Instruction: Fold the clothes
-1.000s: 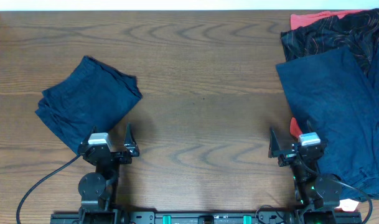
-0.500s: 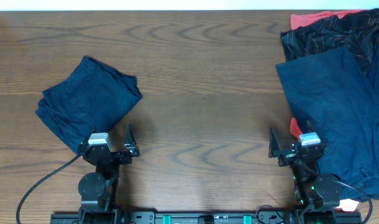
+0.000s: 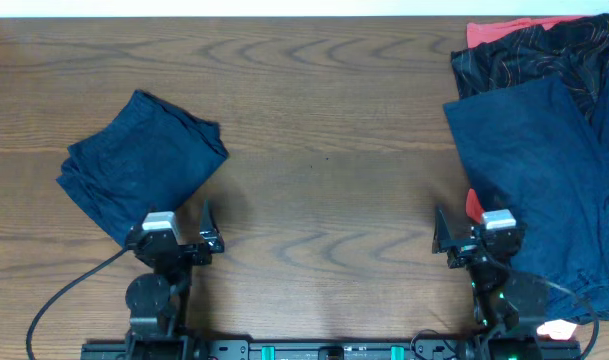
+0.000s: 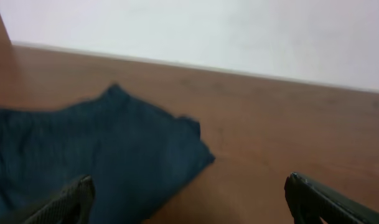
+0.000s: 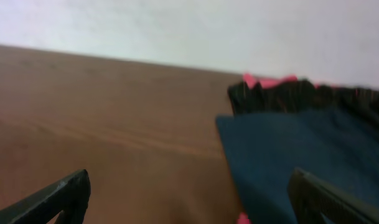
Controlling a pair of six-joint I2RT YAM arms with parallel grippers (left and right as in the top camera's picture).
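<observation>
A folded dark navy garment (image 3: 142,165) lies at the left of the table; it also shows in the left wrist view (image 4: 89,149). A second navy garment (image 3: 544,180) lies spread flat at the right, also seen in the right wrist view (image 5: 301,155). My left gripper (image 3: 174,232) is open and empty, raised above the table's front, just in front of the folded garment. My right gripper (image 3: 470,232) is open and empty at the front right, by the spread garment's left edge.
A black patterned garment (image 3: 529,55) and a red cloth (image 3: 494,30) lie at the back right, partly under the navy one. A small red item (image 3: 473,203) peeks out beside the right gripper. A white wall runs behind the table's far edge.
</observation>
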